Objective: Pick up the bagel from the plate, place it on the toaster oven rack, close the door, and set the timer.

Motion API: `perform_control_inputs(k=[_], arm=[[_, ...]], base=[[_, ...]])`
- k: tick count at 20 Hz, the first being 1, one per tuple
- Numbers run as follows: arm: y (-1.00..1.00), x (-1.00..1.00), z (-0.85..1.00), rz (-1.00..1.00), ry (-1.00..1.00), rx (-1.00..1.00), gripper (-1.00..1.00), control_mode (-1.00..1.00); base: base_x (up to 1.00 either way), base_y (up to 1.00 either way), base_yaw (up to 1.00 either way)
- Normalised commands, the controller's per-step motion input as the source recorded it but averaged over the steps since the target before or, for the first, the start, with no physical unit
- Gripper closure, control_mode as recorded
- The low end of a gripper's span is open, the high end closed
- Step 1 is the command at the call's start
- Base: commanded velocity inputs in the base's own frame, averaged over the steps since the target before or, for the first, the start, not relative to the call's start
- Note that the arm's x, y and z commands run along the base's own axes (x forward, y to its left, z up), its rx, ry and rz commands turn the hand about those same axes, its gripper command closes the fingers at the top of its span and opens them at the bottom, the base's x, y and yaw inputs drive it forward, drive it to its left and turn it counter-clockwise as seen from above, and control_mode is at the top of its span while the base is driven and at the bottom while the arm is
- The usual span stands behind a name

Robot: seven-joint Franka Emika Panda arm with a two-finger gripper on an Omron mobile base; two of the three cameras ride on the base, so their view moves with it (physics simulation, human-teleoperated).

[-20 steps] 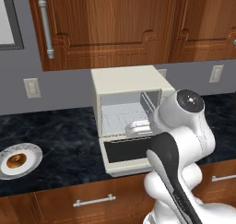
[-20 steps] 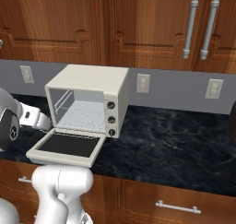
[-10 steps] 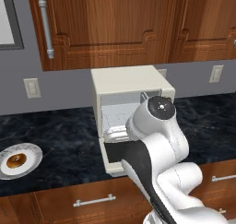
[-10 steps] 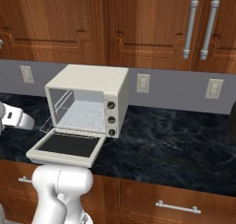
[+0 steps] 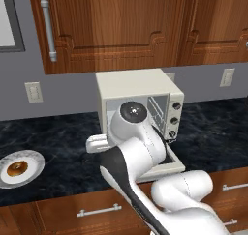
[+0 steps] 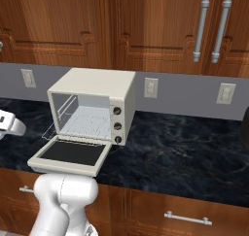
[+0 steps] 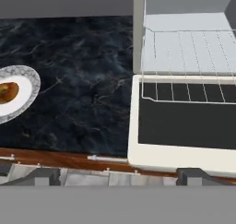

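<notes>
The bagel [image 5: 17, 168] lies on the plate [image 5: 34, 157] at the far left of the dark surface [image 5: 63, 147], well apart from the toaster oven [image 5: 138, 91], whose door [image 6: 70, 155] hangs open with the toaster oven rack [image 6: 87, 123] bare. The hand [image 5: 97, 143], jaws spread wide and holding nothing, hovers just left of the oven front, so the bagel lies to its left and lower, across open surface. A round ring has no long axis, so any approach angle should serve.

The white arm bends low to its left, its end effector [image 7: 118, 176] spread wide and holding nothing.
</notes>
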Motion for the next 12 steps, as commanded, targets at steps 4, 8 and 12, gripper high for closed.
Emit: perform_control_inputs(k=[4, 8, 12], arm=[[0.48, 0.18, -0.3, 0.14, 0.12, 0.0, -1.0, -1.0], [0.44, 0.19, -0.24, 0.24, 0.13, 0.0, -1.0, -1.0], [0.48, 0.16, -0.23, 0.25, 0.08, -0.03, -1.0, -1.0]], base=[[0.0, 0.0, 0.0], [0.0, 0.0, 0.0], [0.0, 0.0, 0.0]])
